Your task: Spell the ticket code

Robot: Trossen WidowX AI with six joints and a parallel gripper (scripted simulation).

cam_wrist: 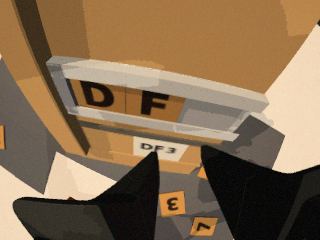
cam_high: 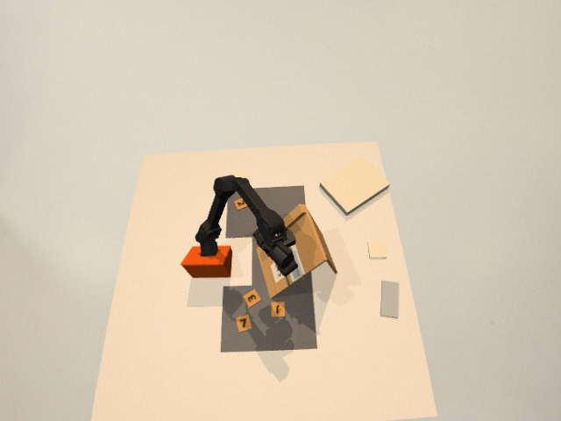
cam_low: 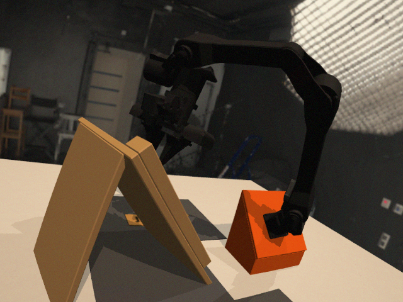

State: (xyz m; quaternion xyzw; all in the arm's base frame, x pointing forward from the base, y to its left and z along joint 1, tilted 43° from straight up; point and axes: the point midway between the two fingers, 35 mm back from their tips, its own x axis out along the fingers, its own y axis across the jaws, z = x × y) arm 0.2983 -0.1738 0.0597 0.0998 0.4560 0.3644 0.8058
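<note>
The rail (cam_wrist: 150, 75) on the tilted board (cam_high: 312, 249) (cam_wrist: 200, 35) holds the D tile (cam_wrist: 97, 95) at its closed left end and the F tile (cam_wrist: 154, 103) beside it. The slot to the right of F is empty. The ticket (cam_wrist: 145, 146) below reads DF3. The 3 tile (cam_high: 252, 297) (cam_wrist: 172, 203), 7 tile (cam_high: 244, 323) (cam_wrist: 204, 226) and J-like tile (cam_high: 277, 309) lie on the dark mat. The 2 tile (cam_high: 240, 203) lies at the mat's other end. My gripper (cam_wrist: 179, 154) is partly open and empty, in front of the board, above the tiles.
The orange base block (cam_high: 206, 261) (cam_low: 276, 243) stands left of the board. A large pale slab (cam_high: 355, 184), a small pale square (cam_high: 377, 249) and a grey block (cam_high: 389, 299) lie to the right. The board's rear panel (cam_low: 78, 201) props it up.
</note>
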